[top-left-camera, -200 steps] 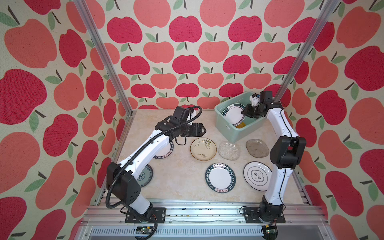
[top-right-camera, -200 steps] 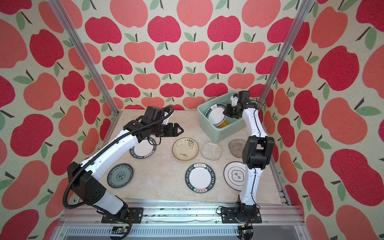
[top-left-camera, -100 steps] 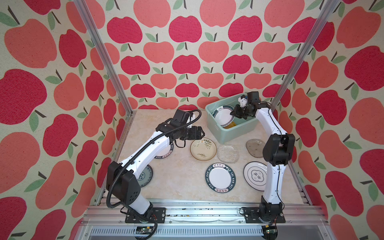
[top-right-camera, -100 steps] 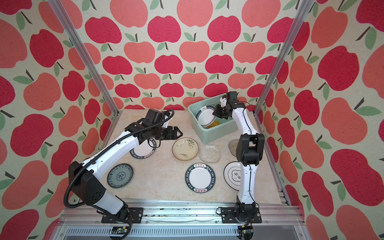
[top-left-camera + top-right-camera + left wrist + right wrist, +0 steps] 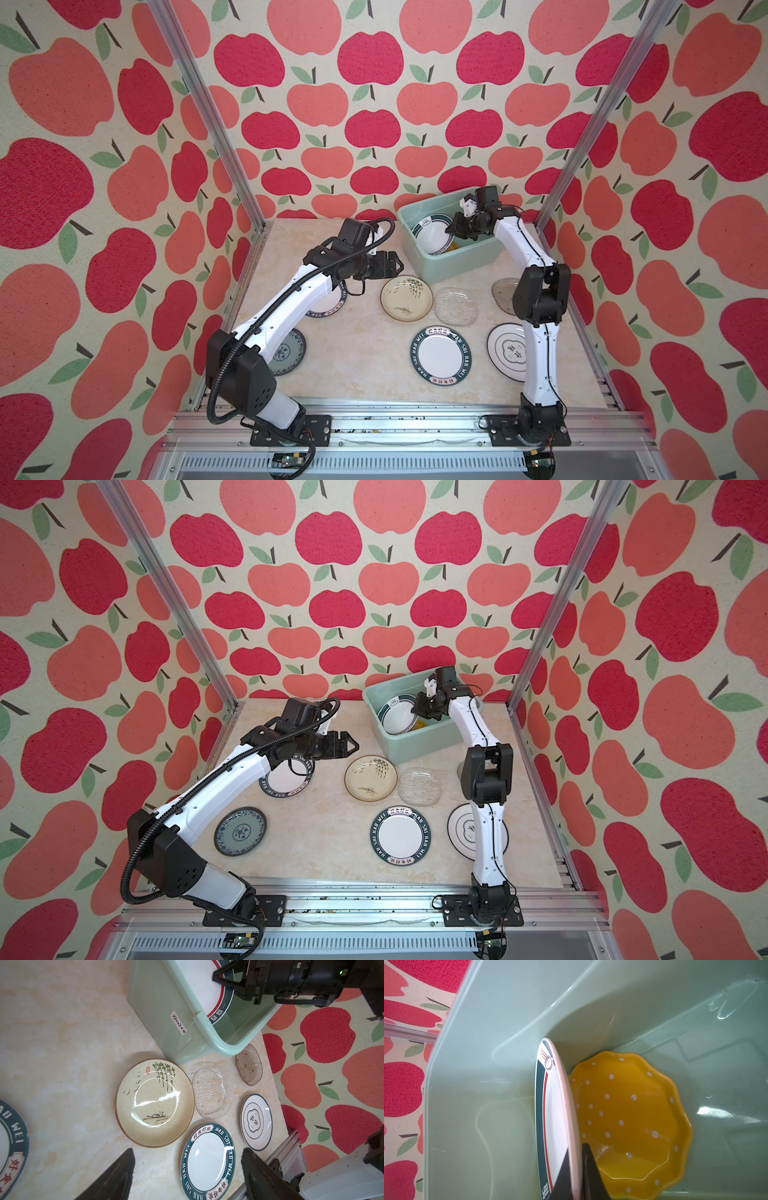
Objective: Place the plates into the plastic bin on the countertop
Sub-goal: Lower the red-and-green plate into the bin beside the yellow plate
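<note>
1. Where it reaches down into the plastic bin (image 5: 483, 1084), the right gripper (image 5: 576, 1159) is pinched tight on the edge of the striped plate (image 5: 554, 1118), a white plate with a dark green and red band
2. The striped plate stands up on its edge inside the bin and leans a little
3. Just beside it, the yellow dotted plate (image 5: 629, 1122) with the wavy edge lies flat on the bin floor; I cannot tell if the two plates touch
4. In both top views the bin sits at the back right of the worktop (image 5: 365, 374), close to the apple wall
5. The left gripper (image 5: 395, 266) is spread wide and holds nothing; it hangs over the worktop near the bin's front left corner
6. Just in front of its tips lies the cream plate (image 5: 406, 298) with a plant drawing on it
7. Under the left arm lies the half-hidden lettered plate (image 5: 328, 307)
8. Just to the right of the cream plate is the clear glass plate (image 5: 456, 306), and past that the grey glass plate (image 5: 502, 291), partly behind the right arm
9. Nearer the front rail lie the front lettered plate (image 5: 441, 354), the ringed white plate (image 5: 508, 351) partly behind the right arm, and far to the left the blue patterned plate (image 5: 287, 353), partly under the left arm
</note>
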Robot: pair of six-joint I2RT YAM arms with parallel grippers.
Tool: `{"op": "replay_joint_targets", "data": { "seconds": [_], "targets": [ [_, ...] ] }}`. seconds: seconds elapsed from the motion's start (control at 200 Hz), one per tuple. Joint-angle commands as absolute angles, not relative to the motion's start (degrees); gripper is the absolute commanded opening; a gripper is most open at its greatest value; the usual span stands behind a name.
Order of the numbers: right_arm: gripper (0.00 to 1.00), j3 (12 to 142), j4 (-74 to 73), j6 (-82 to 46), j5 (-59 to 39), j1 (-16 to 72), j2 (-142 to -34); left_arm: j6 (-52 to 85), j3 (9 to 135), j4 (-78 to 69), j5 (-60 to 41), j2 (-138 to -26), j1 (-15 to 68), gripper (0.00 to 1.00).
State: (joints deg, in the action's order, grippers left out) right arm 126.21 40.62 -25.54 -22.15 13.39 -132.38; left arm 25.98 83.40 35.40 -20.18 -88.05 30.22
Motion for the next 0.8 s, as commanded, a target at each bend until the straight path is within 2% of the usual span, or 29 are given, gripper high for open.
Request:
{"op": "replay_joint_targets", "data": {
  "seconds": [0.0, 0.42, 0.55, 0.615, 0.795],
  "targets": [
    [0.0, 127.24, 42.45, -23.76, -23.24, 13.23, -133.97, 25.75, 82.9, 36.25, -20.92, -86.99, 29.87, 0.83],
    [0.0, 126.33, 41.46, -21.54, -23.18, 12.83, -137.54, 25.84, 84.75, 37.17, -21.62, -90.13, 29.79, 0.83],
    [0.09, 125.35, 40.79, -20.85, -22.49, 12.74, -137.98, 26.05, 85.26, 37.35, -21.62, -90.87, 29.79, 0.83],
    [0.18, 125.0, 40.76, -20.42, -21.59, 12.74, -138.14, 26.26, 85.26, 37.28, -21.63, -91.19, 29.75, 0.83],
    [0.27, 124.83, 40.88, -19.27, -19.85, 12.61, -138.82, 27.38, 85.44, 36.87, -21.53, -91.87, 29.61, 0.83]
  ]
}}
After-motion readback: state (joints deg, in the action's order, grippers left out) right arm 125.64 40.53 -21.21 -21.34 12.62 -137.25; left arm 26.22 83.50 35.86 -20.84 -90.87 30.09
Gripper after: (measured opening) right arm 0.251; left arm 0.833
